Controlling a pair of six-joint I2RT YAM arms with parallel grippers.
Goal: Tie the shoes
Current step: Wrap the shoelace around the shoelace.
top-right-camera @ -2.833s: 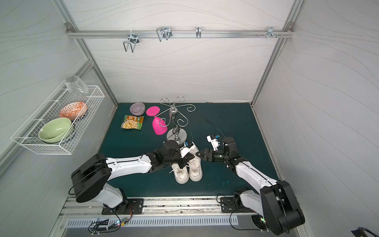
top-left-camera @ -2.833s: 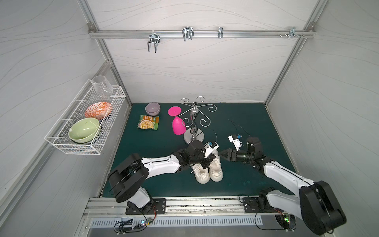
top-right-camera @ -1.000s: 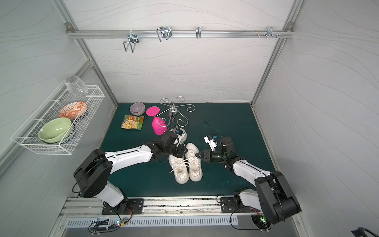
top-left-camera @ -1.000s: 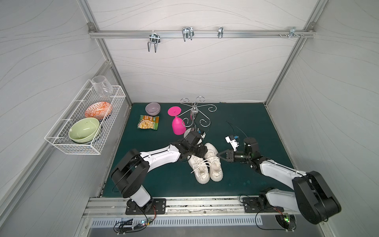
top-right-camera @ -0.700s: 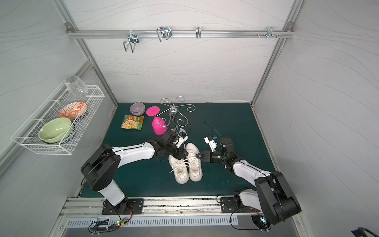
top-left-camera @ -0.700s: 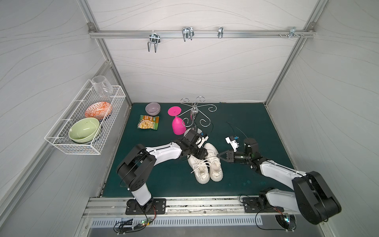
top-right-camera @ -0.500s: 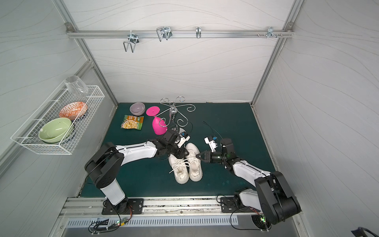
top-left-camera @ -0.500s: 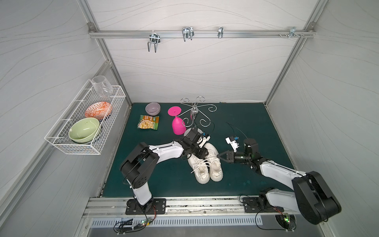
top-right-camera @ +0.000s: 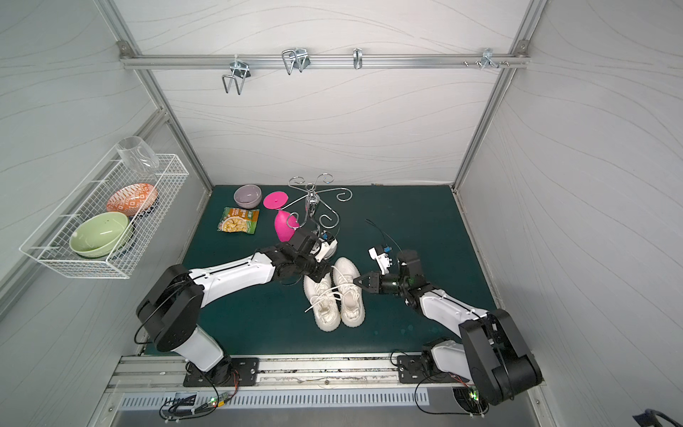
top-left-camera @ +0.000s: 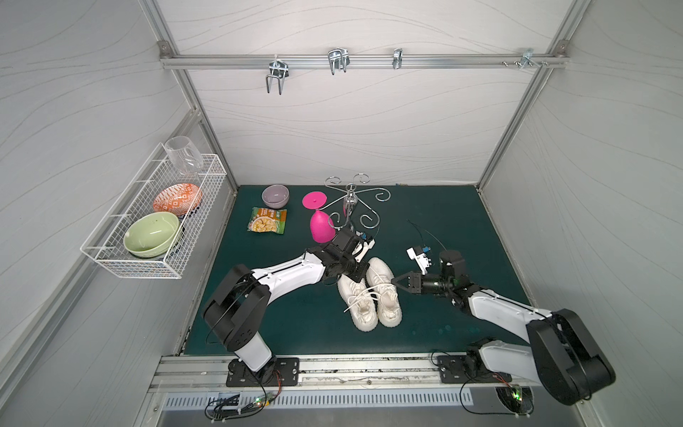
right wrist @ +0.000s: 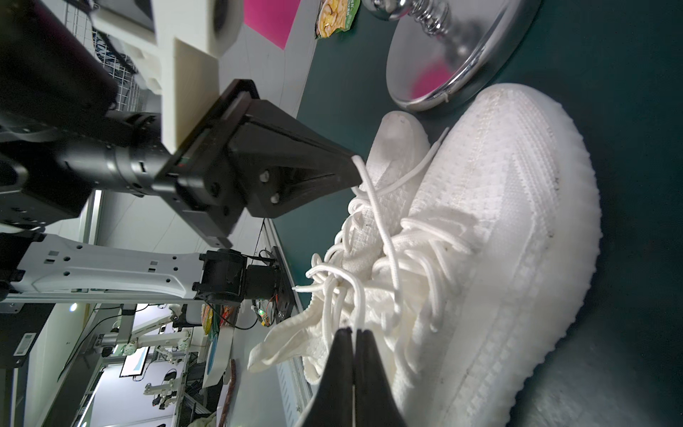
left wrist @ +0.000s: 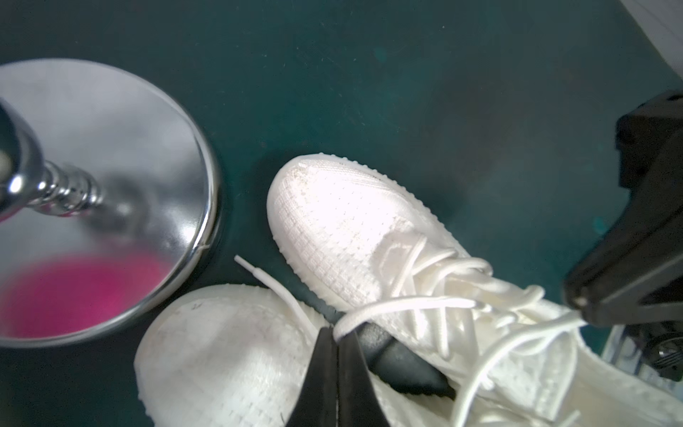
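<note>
- i saw the shoes (top-left-camera: 370, 295) side by side on the green mat (top-left-camera: 462, 207), just on the arm-base side of the chrome stand (top-left-camera: 350, 201), toes pointing at its round base.
- in the left wrist view one toe lay close to the rim of that base. i could not tell whether the two touched.
- the left gripper (top-left-camera: 364, 274) sat low over the toe end of the pair, right beside the stand's base. its jaws were pressed together with no gap showing.
- a bend of white lace (left wrist: 406, 305) came out at the very tip of those jaws, so it was pinching that strand. from there the strand ran across the tongue of the shoe farther from the stand's base.
- the right gripper (top-left-camera: 394, 280) came in level from the side of the pair away from the stand, with its tip at the lacing of the same shoe.
- its jaws were also fully together. the right wrist view showed a lace strand rising straight out from between the tips, so it was clamped on that.
- between the two grippers the lacing stood up in loose loops, with no finished bow that i could make out.
- the other shoe's lace trailed off its side onto the mat, away from the stand.
- a pink cup (top-left-camera: 320, 231) lay on its side against the stand, on its left as seen from the arm bases.
</note>
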